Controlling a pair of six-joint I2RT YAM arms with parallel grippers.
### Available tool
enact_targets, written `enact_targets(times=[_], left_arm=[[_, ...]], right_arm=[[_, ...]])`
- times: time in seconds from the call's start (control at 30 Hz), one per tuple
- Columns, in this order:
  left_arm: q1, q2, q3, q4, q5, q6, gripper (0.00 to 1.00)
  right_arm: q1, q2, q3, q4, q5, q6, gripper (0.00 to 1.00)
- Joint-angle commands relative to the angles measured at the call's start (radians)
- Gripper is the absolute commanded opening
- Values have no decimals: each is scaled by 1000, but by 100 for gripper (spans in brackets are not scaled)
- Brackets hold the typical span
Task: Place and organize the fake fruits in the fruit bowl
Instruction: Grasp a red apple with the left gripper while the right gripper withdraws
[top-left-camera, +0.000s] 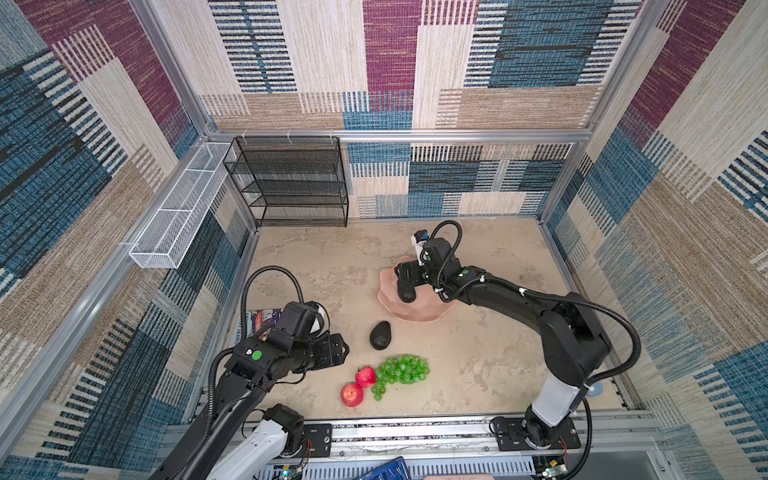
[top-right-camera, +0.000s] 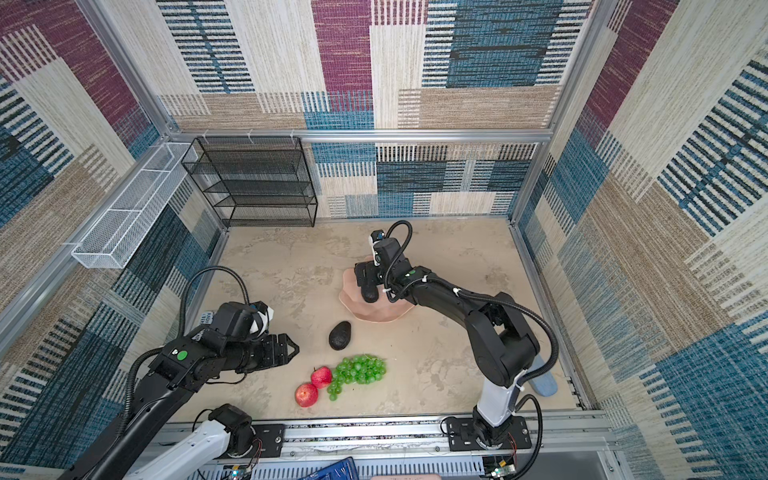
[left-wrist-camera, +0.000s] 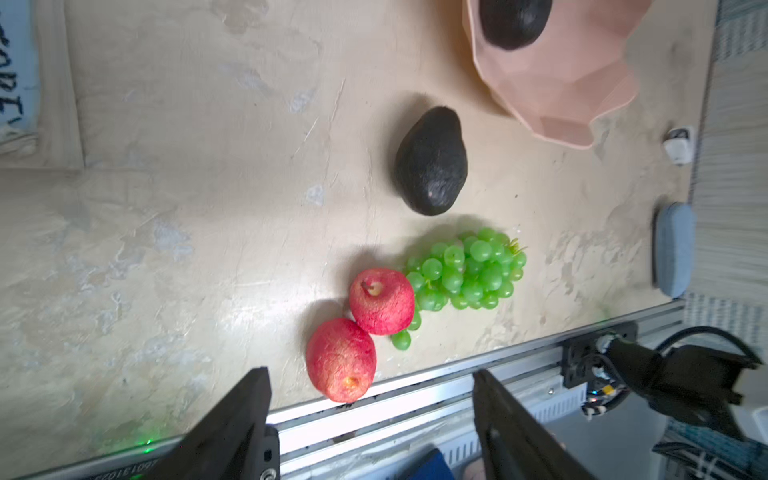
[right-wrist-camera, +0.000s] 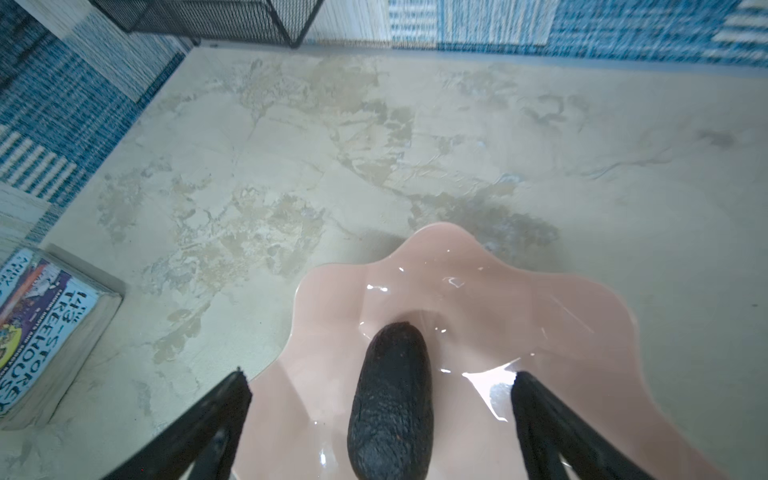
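The pale pink fruit bowl (top-left-camera: 419, 312) (top-right-camera: 388, 312) sits right of the table's middle. One dark avocado (top-left-camera: 407, 296) (right-wrist-camera: 392, 399) lies inside it. My right gripper (top-left-camera: 406, 286) (right-wrist-camera: 379, 372) hovers over the bowl, open, its fingers standing clear on either side of that avocado. A second avocado (top-left-camera: 380, 335) (left-wrist-camera: 432, 162) rests on the table in front of the bowl. Two red apples (top-left-camera: 365, 376) (top-left-camera: 352, 394) touch the green grapes (top-left-camera: 403, 370) (left-wrist-camera: 469, 270) near the front edge. My left gripper (top-left-camera: 345, 351) (left-wrist-camera: 370, 371) is open and empty, left of the fruits.
A black mesh rack (top-left-camera: 291, 183) and a white wire basket (top-left-camera: 178, 208) stand at the back left. A book (top-left-camera: 259, 322) (right-wrist-camera: 45, 324) lies by the left wall under my left arm. A blue-grey pad (top-right-camera: 544, 382) sits at the front right. A metal rail (left-wrist-camera: 415, 399) runs along the front edge.
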Motion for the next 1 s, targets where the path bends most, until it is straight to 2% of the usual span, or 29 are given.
enact_targets(times=[0.0, 0.23, 0.43, 0.63, 0.97], left_arm=[[-103, 14, -14, -60, -133, -127, 81], [-363, 109, -63, -56, -191, -217, 84], [-493, 200, -79, -26, -225, -228, 89], [-503, 236, -122, 41, -174, -226, 91], [-505, 273, -215, 111, -192, -261, 89]], right_arm=[[-3, -82, -66, 92, 50, 15, 100], [-14, -228, -201, 107, 66, 27, 100], [-19, -302, -283, 107, 74, 44, 100], [-20, -349, -334, 106, 96, 72, 100], [-21, -398, -344, 93, 121, 73, 100]])
